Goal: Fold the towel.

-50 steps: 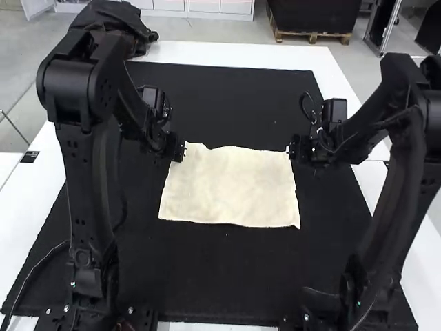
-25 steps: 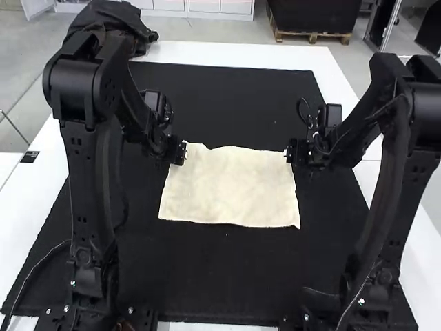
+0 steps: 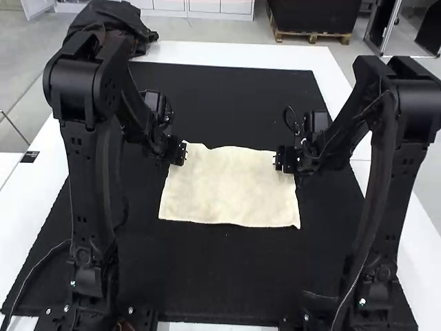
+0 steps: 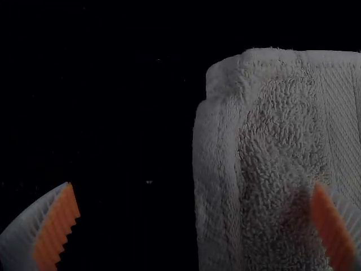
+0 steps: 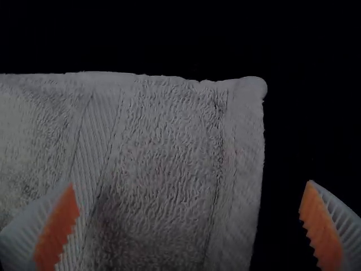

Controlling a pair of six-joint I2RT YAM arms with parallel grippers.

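Note:
The cream towel (image 3: 231, 189) lies as a flat rectangle on the black mat, its far edge slightly wavy. At its far left corner is my left gripper (image 3: 180, 153); at the far right corner is my right gripper (image 3: 280, 160). In the left wrist view the left gripper (image 4: 194, 220) is open, one finger over the towel (image 4: 282, 152) and the other over the mat. The right wrist view has the right gripper (image 5: 189, 217) open too, its fingers on either side of the side edge of the towel (image 5: 163, 147).
The black mat (image 3: 207, 276) covers most of the white table (image 3: 231, 53). A dark bundled cloth (image 3: 114, 24) lies at the table's far left corner, behind the left arm.
My right gripper has moved left, from beside the towel's far right corner to over it. The left arm shifted slightly at first, then stayed put. The towel has not moved.

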